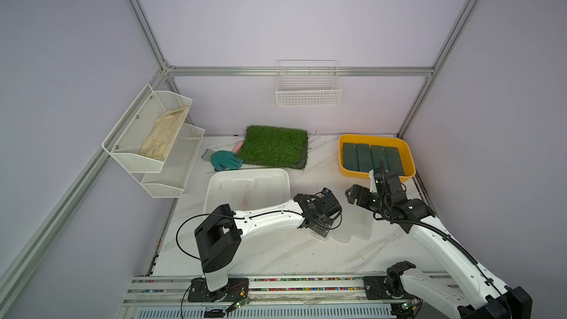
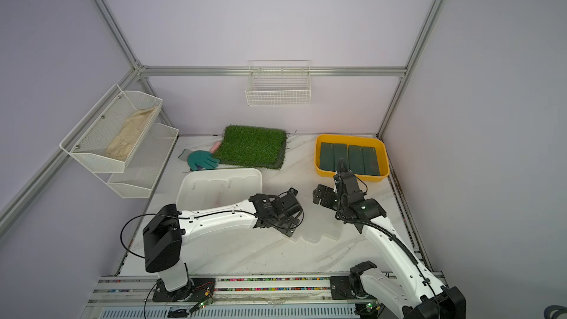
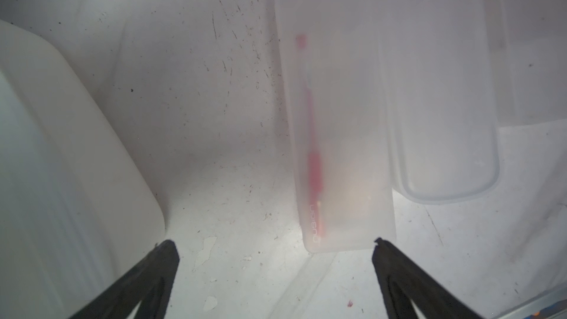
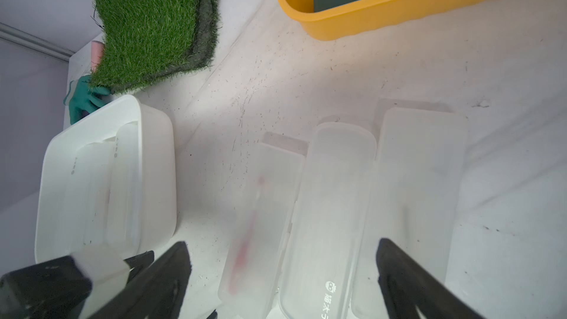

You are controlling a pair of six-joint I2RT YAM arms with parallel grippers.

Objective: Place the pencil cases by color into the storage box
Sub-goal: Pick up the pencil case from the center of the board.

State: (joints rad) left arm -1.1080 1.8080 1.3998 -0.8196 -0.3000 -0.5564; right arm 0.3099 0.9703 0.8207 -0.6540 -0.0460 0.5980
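While the left gripper hangs low over the marbled tabletop with its black jaws spread wide and gripping nothing, three frosted cases lie flat beneath it, side by side along their long edges. They are thin-walled oblongs of milky, translucent plastic. The middle one has rounded ends and a raised lip, and its neighbours have squarer corners. The one nearest the white box, the pen case, shows a blurred red pen through its lid, lying along its length. All three long axes run parallel, from the robot's side toward the back wall. In the left wrist view the jaws straddle the near short end of the pen case; whether a tip touches it I cannot tell.

The right gripper, also spread wide and empty, hovers between those cases and the yellow box. That box is a glossy, round-cornered plastic tub at the back right. In it four dark green cases, flat matte rectangles, lie side by side with their long axes running front to back. The white box, smooth and round-cornered, sits left of centre and holds more frosted cases in a row, their long axes likewise toward the back. Behind it lie a shaggy grass mat and a teal glove.
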